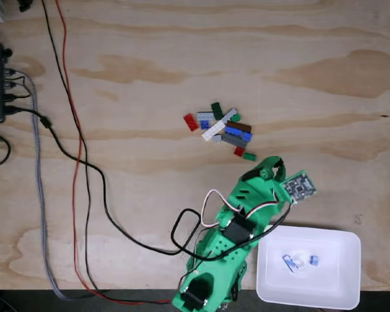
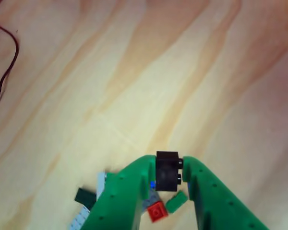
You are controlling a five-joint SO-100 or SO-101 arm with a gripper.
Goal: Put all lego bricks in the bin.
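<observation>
Risk: black brick (image 2: 167,171) is pinched only at the very tips of the gripper (image 2: 169,168) — judged, a jolt on the swing to the bin could twist it loose, and it would drop back among the pile or onto bare wood
Cause: the hold looks shallow, with the studs turned toward one finger, so there is little flat face to bear on
Pincer: nearly shut, both green fingers (image 2: 129,184) pressed to the sides of the black brick, nothing else in them
Arm pose: in the fixed view the green arm (image 1: 237,221) reaches from the table's near edge up toward the pile, wrist just below it
Lego bricks (image 1: 220,126): clustered near the table's middle — red, blue, green, grey, white, brown
Bin (image 1: 341,289): at the near right corner of the table, with a few small pieces (image 1: 299,261) already inside
</observation>
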